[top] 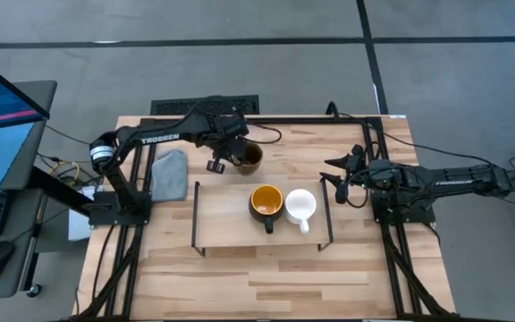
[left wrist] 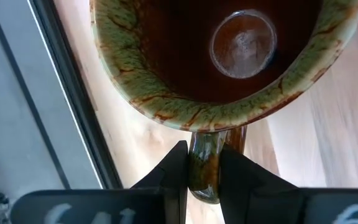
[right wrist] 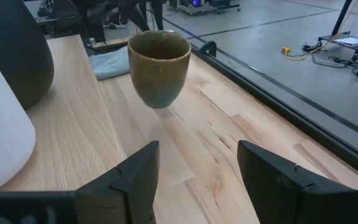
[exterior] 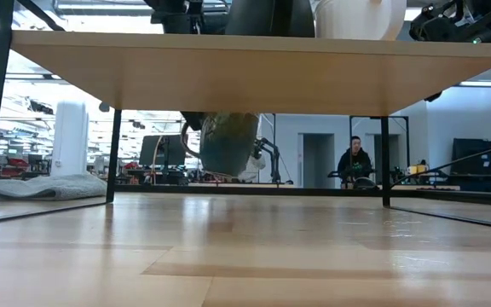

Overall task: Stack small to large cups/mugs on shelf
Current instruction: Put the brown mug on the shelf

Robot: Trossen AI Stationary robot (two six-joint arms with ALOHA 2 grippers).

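Observation:
The olive-brown mug (top: 249,157) with a dark inside hangs in my left gripper (top: 224,152), behind the shelf's far edge; it also shows in the low view (exterior: 228,141) and the right wrist view (right wrist: 159,68). The shelf (top: 231,234) is a light-wood board on black wire legs. On it stand the dark mug with a yellow-orange inside (top: 266,202) and, touching its right side, the small white mug (top: 300,206). My right gripper (top: 341,182) is open and empty at the shelf's far right corner. My left gripper pinches the olive-brown mug's handle (left wrist: 205,163) between its two fingers (left wrist: 174,174), one on each side of the loop. The fingers come slanting down from the table's far left. The mug hangs upright, mouth up, lifted clear of the table.
A grey cloth (top: 170,174) lies on the table left of the shelf. The shelf's left part (top: 222,210) is bare board. A monitor and keyboard stand beyond the table's left edge. A person (exterior: 355,162) sits far off in the room.

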